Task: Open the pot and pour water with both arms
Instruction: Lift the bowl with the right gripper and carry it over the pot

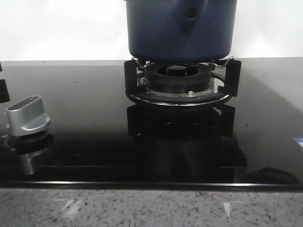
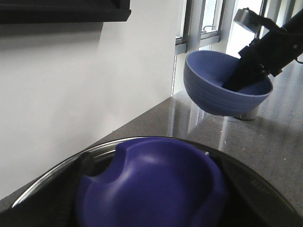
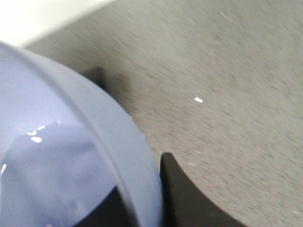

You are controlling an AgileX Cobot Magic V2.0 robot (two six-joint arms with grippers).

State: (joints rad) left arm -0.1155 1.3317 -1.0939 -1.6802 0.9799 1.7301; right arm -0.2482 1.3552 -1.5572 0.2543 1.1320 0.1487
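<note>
The dark navy pot [image 1: 180,28] stands on the black burner stand [image 1: 180,90]; its top is cut off in the front view, and neither gripper shows there. In the left wrist view my left gripper [image 2: 151,201] is closed around the dark blue lid knob [image 2: 151,184], with the lid's metal rim [image 2: 57,177] around it. My right gripper [image 3: 142,203] is shut on the rim of a lighter-blue bowl [image 3: 61,142] with water [image 3: 47,179] in it, one finger inside and one finger [image 3: 189,203] outside. The left wrist view shows this bowl [image 2: 218,90] held above the counter.
A silver stove knob [image 1: 27,116] sits at the left of the glossy black hob [image 1: 80,104]. A grey speckled counter [image 3: 227,85] lies beyond. A white wall [image 2: 71,85] and a window [image 2: 203,23] stand behind. A small metallic thing [image 2: 247,114] stands under the bowl.
</note>
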